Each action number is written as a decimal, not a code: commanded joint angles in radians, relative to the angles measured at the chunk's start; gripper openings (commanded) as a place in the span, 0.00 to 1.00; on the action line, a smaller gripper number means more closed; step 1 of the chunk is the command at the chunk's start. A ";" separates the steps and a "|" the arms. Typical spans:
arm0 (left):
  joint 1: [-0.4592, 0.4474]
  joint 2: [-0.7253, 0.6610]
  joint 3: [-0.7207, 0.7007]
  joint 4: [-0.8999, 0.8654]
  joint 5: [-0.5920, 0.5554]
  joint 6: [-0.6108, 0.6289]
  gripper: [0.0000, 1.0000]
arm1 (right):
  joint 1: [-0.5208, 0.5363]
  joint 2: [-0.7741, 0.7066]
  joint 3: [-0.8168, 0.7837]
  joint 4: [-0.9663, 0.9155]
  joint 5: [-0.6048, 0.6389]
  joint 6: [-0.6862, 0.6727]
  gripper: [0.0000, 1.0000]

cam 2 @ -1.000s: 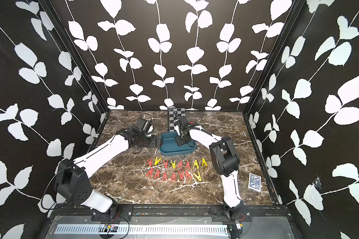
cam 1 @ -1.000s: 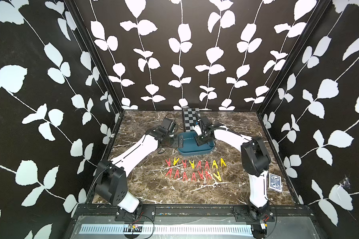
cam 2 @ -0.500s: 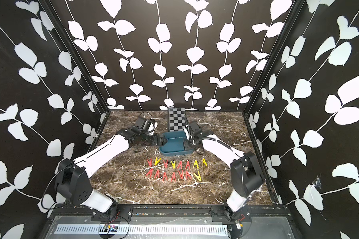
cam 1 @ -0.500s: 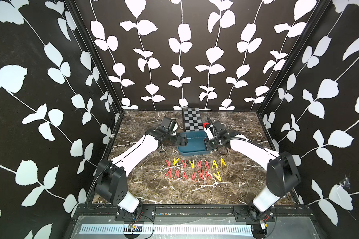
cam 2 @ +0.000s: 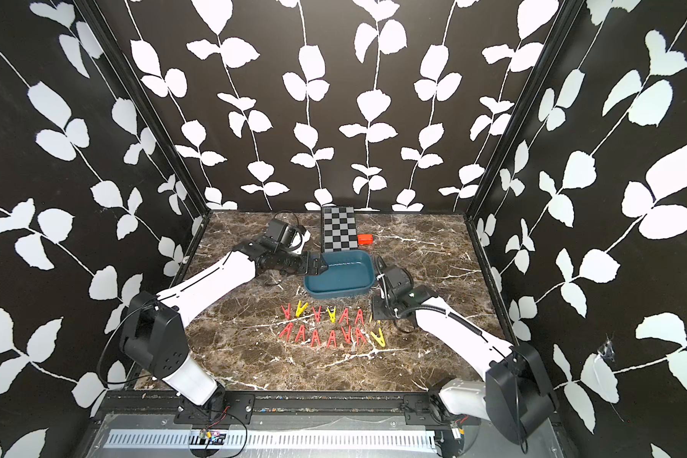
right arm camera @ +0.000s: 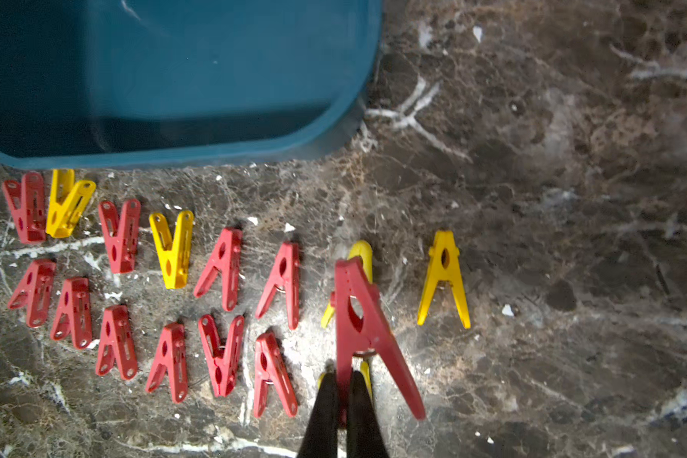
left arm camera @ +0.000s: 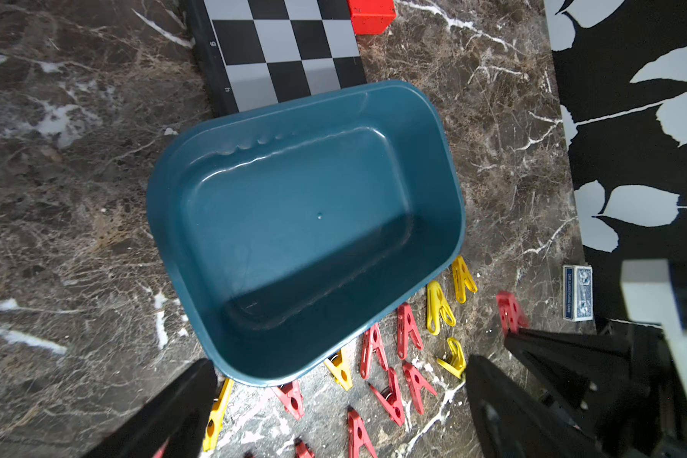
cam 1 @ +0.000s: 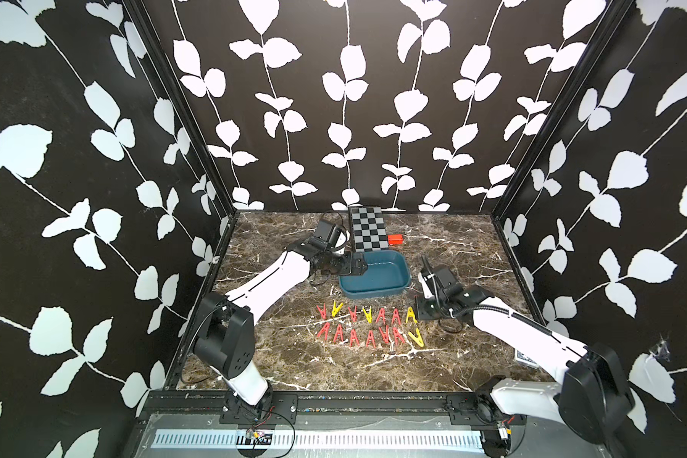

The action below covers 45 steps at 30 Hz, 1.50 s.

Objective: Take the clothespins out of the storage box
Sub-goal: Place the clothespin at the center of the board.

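In both top views the box (cam 1: 373, 273) sits empty, with the pins (cam 1: 380, 316) rowed on the counter (cam 1: 334, 368) before it. Left wrist: our left fingers (left arm camera: 163, 420) are spread by its rim. Right wrist: our right fingers (right arm camera: 324, 412) pinch a red pin (right arm camera: 357, 317) by one leg; we fear it twisting loose onto the yellow pin (right arm camera: 361, 250) beneath.

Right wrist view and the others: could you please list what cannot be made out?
- Right wrist view: the red clothespin in the right gripper hides most of a yellow clothespin.
- Left wrist view: the storage box rim covers some clothespins; card pack print too small.
- Both top views: right arm hides the held clothespin.
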State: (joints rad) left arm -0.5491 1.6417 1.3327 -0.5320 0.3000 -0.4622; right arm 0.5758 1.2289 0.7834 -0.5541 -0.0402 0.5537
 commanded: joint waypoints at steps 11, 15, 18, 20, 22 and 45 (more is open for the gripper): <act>-0.007 0.002 0.025 0.007 0.022 0.005 0.99 | 0.042 -0.079 -0.230 0.058 0.038 0.159 0.00; -0.007 -0.007 0.021 -0.007 0.011 0.010 0.99 | 0.044 -0.060 -0.262 0.086 0.037 0.167 0.00; -0.007 -0.013 0.017 -0.012 0.005 0.011 0.99 | 0.044 -0.047 -0.277 0.106 0.040 0.167 0.00; -0.008 -0.015 0.017 -0.015 0.004 0.010 0.99 | 0.044 -0.036 -0.279 0.107 0.045 0.164 0.00; -0.008 -0.018 0.017 -0.019 0.002 0.011 0.99 | 0.044 -0.024 -0.279 0.110 0.045 0.166 0.00; -0.004 -0.014 0.023 -0.086 -0.129 0.012 0.99 | 0.044 -0.199 -0.114 -0.038 0.123 0.124 0.62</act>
State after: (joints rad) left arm -0.5537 1.6512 1.3369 -0.5636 0.2348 -0.4610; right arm 0.6147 1.0599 0.6189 -0.5625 0.0338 0.6914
